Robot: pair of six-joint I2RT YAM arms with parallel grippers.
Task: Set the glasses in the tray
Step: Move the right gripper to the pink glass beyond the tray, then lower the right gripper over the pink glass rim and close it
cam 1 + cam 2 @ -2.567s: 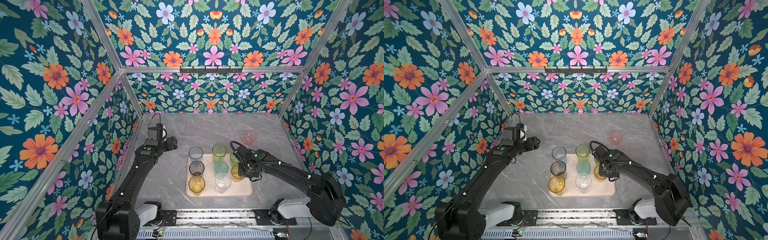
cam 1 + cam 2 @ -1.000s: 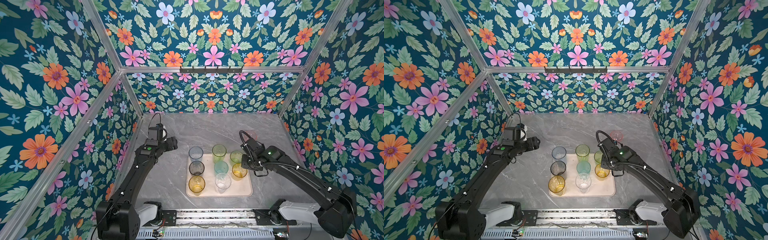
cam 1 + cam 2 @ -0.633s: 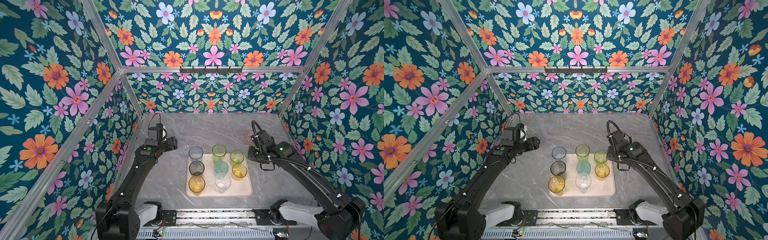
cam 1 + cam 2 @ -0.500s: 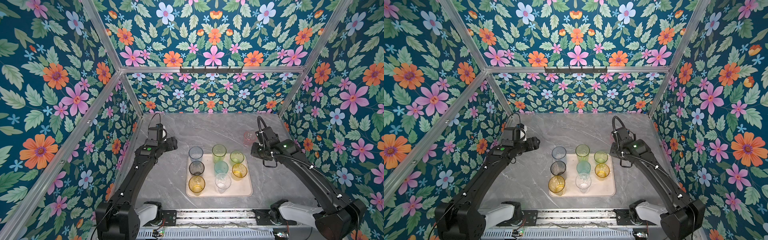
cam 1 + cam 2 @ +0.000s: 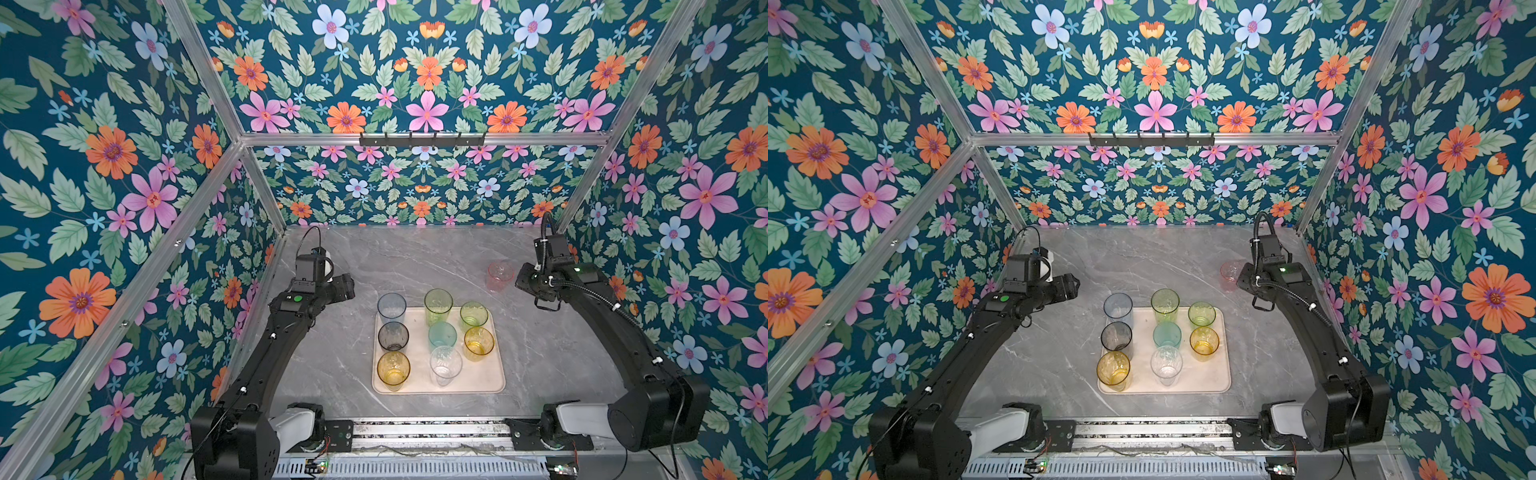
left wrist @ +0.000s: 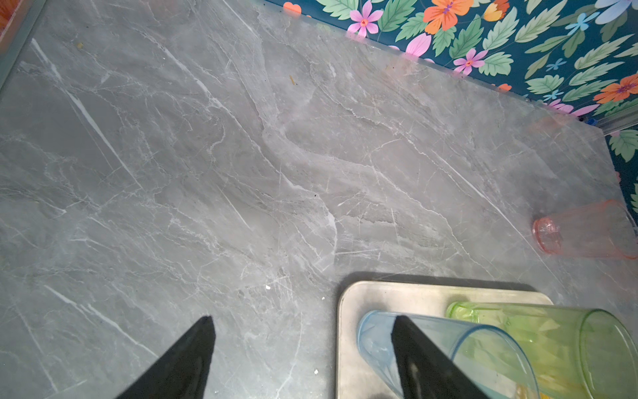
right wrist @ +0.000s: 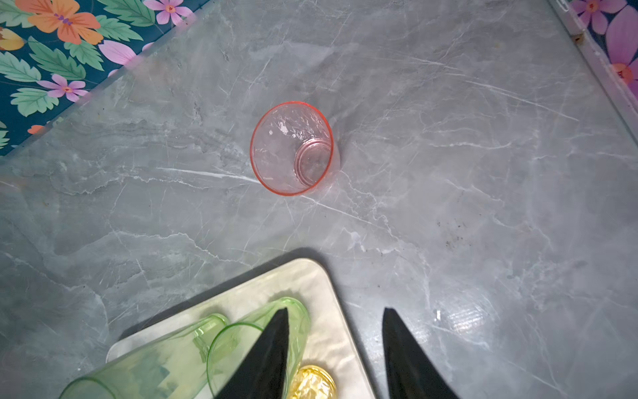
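The short translucent pink tumbler (image 7: 291, 148) stands upright on the grey marble tabletop (image 5: 415, 266), apart from the flat beige-pink tray (image 5: 492, 376) holding eight other tinted tumblers (image 5: 478, 341). The right gripper (image 7: 335, 311) hovers near it, fingers spread and empty. The left gripper (image 6: 302, 319) hangs spread and empty too. I'd close gently around the pink body below its rim, lift clear of the green rims, and set it on the tray's bare corner.
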